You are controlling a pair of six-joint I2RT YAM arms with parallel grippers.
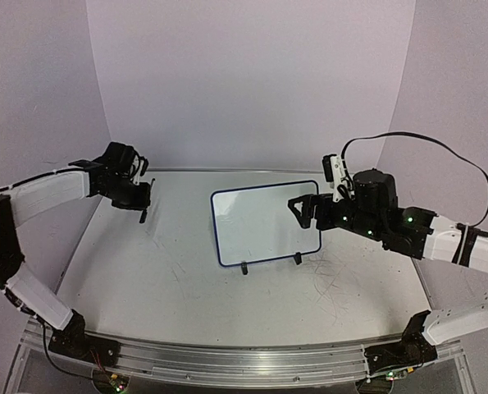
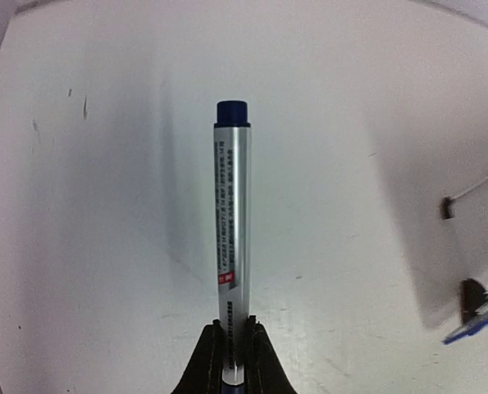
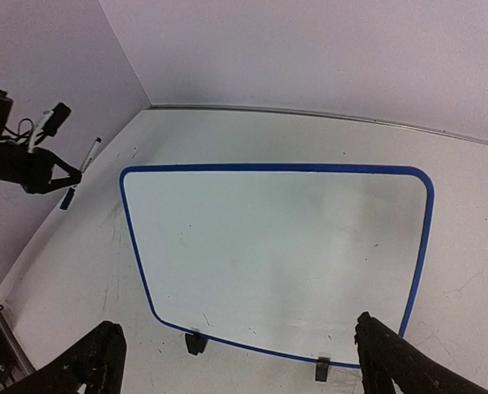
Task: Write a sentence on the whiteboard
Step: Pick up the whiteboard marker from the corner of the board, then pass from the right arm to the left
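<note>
**A:** Is anything written yet?
**B:** No. The small blue-framed white board (image 1: 260, 222) sits blank in the middle of the grey table (image 1: 170, 287). My right claw (image 1: 303, 210) hangs wide open at its right edge. My left claw (image 1: 135, 197), well apart, grips a silver blue-tipped marker (image 2: 231, 213). I judge that all the writing remains.

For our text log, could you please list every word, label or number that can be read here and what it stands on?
On the marker in the left gripper: lines of fine print and a small red label on the silver barrel, too small and blurred to read.
On the whiteboard: none; it is blank.
Nothing else carries readable text.
</note>
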